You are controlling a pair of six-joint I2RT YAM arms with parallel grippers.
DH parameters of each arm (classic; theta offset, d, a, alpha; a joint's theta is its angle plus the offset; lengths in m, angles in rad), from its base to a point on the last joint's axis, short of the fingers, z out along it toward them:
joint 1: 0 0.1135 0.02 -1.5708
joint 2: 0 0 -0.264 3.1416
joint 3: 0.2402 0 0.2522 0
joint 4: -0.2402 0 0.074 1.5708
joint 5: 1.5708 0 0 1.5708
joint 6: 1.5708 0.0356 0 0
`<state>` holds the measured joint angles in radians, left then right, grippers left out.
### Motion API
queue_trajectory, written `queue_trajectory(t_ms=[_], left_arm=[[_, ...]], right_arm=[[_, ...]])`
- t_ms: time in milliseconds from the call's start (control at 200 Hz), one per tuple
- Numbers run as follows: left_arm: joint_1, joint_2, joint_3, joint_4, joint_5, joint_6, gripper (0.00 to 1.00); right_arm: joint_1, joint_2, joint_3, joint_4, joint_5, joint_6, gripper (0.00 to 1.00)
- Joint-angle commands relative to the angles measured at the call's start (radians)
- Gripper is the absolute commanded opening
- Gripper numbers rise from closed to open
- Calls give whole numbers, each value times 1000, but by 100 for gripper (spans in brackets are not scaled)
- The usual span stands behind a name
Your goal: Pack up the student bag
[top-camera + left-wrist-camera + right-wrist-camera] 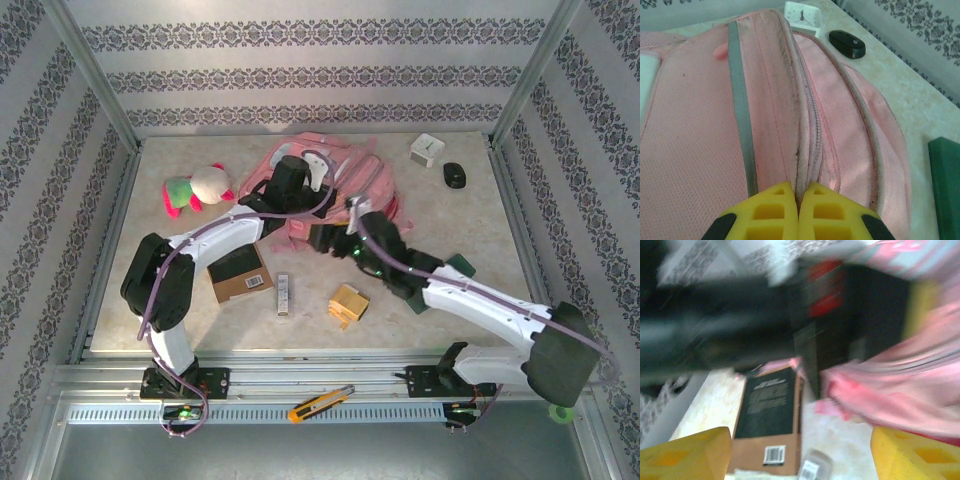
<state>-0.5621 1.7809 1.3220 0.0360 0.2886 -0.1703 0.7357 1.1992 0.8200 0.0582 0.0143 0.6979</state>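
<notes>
While both arms reached over the bench (490, 225), the one student bag (365, 180) lay at the back middle of it, pink and much bigger than any other thing there. The left tool (291, 175) was on top of the bag. In the left wrist view its two yellow fingers (772, 210) were pressed together, and a zipper line of the bag (695, 125) ran down to the slit between them; I cannot tell if any fabric was caught there. The right tool (328, 240) was at the near edge of the bag. In the right wrist view, which was blurred, the right tool (800, 440) had its two fingers spread wide with nothing between them, and the pink fabric (900, 390) hung just above.

Around the bag I counted eight single things. One plush toy (195, 188) lay to the left of the bag. One white clock (427, 149) and one black oval object (455, 175) lay to the right, near each other but apart. One brown box with a black face (240, 272) lay on the near side, beside one small tube (284, 294) and one tan box (350, 304). One green block (462, 265) lay just beside the right arm. One yellow knife (320, 403) lay on the rail at the front, between the two arm bases.
</notes>
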Motion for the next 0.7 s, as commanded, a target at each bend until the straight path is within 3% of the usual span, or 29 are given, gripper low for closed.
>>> queue_trajectory(t_ms=[0, 200, 320, 460, 585, 650, 695], left_arm=[[17, -79, -11, 163, 89, 85, 0], [22, -115, -97, 254, 157, 162, 0], [23, -131, -136, 285, 194, 203, 0], [25, -127, -136, 240, 265, 295, 0], [24, -138, -182, 261, 306, 392, 0], [27, -146, -194, 254, 305, 431, 0], [26, -145, -193, 237, 274, 459, 0]], right_arm=[[-138, -42, -1, -116, -211, 158, 75], [-374, -42, -17, -123, -275, 193, 95], [-490, 28, -17, -63, -364, 235, 96], [-511, 158, -3, 147, -522, 311, 98], [-492, 280, 52, 226, -594, 349, 94], [-485, 305, 57, 268, -577, 363, 83], [-479, 312, 56, 279, -550, 382, 66]])
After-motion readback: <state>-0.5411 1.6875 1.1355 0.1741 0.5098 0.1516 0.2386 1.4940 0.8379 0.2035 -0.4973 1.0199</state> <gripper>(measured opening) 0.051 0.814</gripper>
